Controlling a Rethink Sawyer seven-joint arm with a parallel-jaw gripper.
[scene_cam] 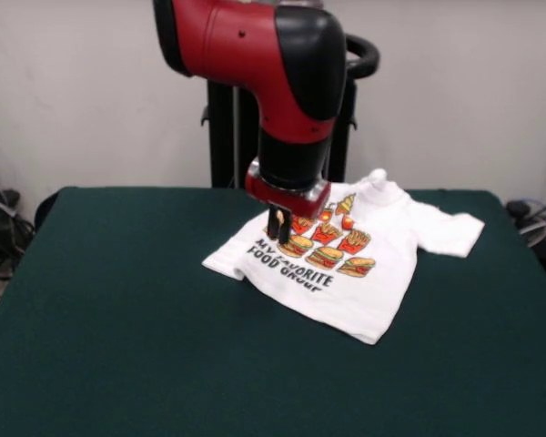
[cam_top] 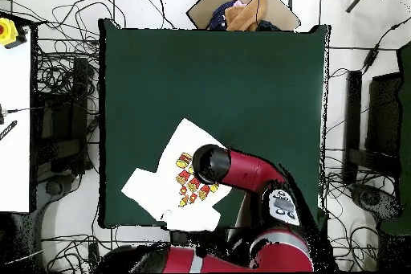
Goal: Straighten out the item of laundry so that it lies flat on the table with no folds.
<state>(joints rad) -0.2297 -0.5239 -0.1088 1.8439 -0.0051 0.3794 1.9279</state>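
white printed t-shirt (scene_cam: 364,264) spread print-up on the green tabletop (scene_cam: 118,309), near the robot-side edge, collar bunched upward. directly above its printed text, dark fingers (scene_cam: 278,225) drawn close together, tips at or just above the cloth; actual contact or pinch unclear.

The red and black arm (scene_cam: 264,64) reaches out from its pedestal and bends down at a bulky black elbow, so that the wrist (scene_cam: 291,164) points straight down over the T-shirt (scene_cam: 346,273). The gripper (scene_cam: 278,232) hangs vertical below a red mounting plate, its two dark fingers (scene_cam: 283,225) close together, tips at or just above the shirt's printed chest. From overhead, the black wrist housing (cam_top: 210,163) covers the gripper entirely.
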